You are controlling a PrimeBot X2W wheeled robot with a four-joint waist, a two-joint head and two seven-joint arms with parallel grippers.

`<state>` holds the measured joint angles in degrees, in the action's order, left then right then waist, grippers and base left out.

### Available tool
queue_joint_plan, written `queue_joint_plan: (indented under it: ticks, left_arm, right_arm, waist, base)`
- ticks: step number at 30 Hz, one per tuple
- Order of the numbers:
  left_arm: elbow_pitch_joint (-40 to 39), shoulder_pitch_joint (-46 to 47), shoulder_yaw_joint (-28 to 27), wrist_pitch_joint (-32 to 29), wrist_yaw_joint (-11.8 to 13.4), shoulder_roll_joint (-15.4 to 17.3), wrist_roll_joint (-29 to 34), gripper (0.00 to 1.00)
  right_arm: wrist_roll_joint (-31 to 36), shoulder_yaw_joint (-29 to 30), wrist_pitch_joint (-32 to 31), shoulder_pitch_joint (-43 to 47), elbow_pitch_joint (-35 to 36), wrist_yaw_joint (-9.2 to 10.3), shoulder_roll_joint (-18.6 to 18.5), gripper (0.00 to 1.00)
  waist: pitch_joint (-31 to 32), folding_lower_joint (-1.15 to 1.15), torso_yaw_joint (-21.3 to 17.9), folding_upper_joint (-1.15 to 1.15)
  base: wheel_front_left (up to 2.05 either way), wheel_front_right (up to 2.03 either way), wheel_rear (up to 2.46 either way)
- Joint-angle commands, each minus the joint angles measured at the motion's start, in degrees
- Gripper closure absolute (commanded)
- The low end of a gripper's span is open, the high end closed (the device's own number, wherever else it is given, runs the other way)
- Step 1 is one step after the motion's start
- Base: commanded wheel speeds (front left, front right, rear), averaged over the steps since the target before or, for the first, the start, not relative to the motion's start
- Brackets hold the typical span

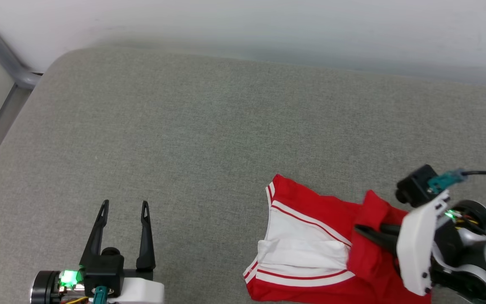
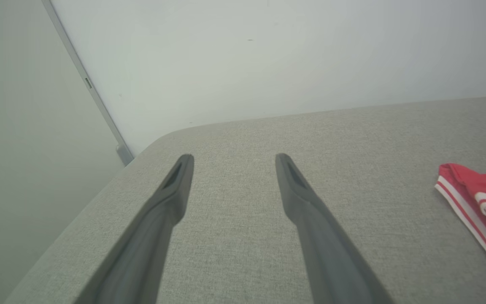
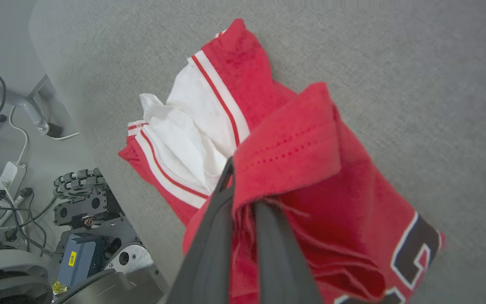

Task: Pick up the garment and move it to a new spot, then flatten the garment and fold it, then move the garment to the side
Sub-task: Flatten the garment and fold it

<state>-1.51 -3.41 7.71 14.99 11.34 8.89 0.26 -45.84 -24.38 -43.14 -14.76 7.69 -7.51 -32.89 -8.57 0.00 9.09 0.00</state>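
The garment (image 1: pixel 310 236) is a red T-shirt with white sleeves and striped trim, lying partly folded at the near right of the grey padded surface. My right gripper (image 1: pixel 363 230) is shut on a raised red fold of the garment (image 3: pixel 293 139), whose fabric drapes over the fingers (image 3: pixel 209 236). Black white-outlined lettering (image 3: pixel 411 249) shows on its right part. My left gripper (image 1: pixel 125 207) stands open over bare surface at the lower left, well apart from the garment (image 2: pixel 479 198), with nothing between its fingers (image 2: pixel 175 185).
The grey padded surface (image 1: pixel 209 126) stretches wide to the left and back, ending at a pale wall. A grey metal frame (image 1: pixel 11 67) stands past its far left corner. Cables and robot base parts (image 3: pixel 78 219) lie on the floor beyond the near edge.
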Motion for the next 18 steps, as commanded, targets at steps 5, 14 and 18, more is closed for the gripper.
queue_joint_plan:
  ticks: [5,14,18]
  left_arm:
    - [0.26,1.63,0.59,0.26,0.25,-0.09,-0.03,0.0]
    - [0.51,3.31,1.61,0.26,0.36,-0.42,-0.17,0.0]
    - [0.61,4.26,2.19,0.26,0.43,-0.73,-0.04,0.0]
  right_arm:
    - [1.09,-7.57,2.01,-7.71,-2.62,0.05,2.15,1.0]
    - [2.4,-19.63,5.45,-19.28,-11.87,0.05,6.03,1.0]
    - [3.13,-24.1,7.03,-23.56,-17.31,0.05,7.95,1.0]
  waist:
    - [-1.28,0.0,1.36,0.0]
    - [-3.81,0.0,3.06,0.0]
    - [-4.94,0.0,3.87,0.0]
  base:
    - [0.0,0.0,0.0]
    - [0.0,0.0,0.0]
    - [0.0,0.0,0.0]
